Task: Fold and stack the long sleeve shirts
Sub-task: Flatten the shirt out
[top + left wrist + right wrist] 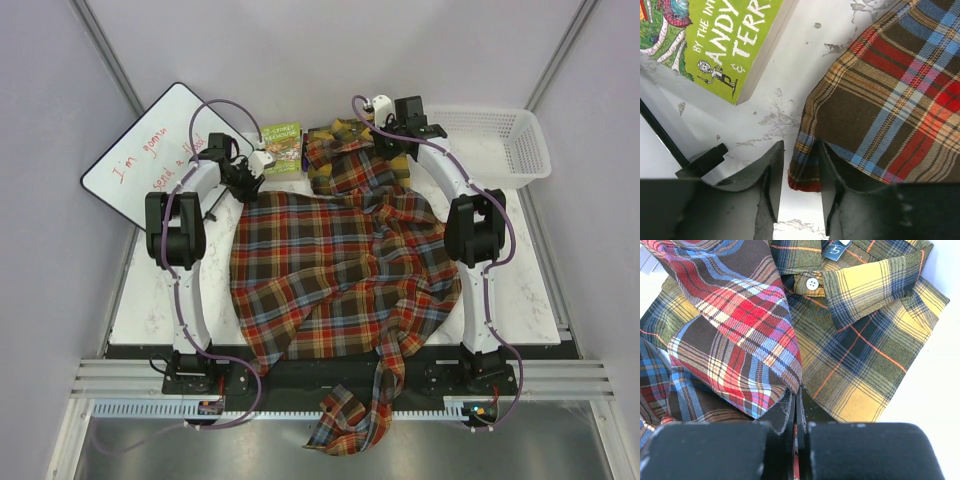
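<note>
The red-brown plaid shirt (pixel 330 270) lies spread over the table, with one part hanging off the near edge. The yellow and black plaid shirt (pixel 345 130) lies folded at the back middle, collar up, partly under the red-brown one. My left gripper (pixel 244 180) is at the red-brown shirt's back left corner. In the left wrist view the gripper (pixel 797 150) is open, with that corner (pixel 807 170) between the fingers. My right gripper (pixel 372 135) hovers over the yellow shirt (pixel 865 350). Close up, that gripper (pixel 796 397) is shut on a fold of the red-brown shirt (pixel 740 335).
A small green book (pixel 282 148) lies at the back, just left of the shirts; it also shows in the left wrist view (pixel 715 35). A whiteboard (pixel 150 150) leans at the far left. A white basket (pixel 500 140) stands at the back right.
</note>
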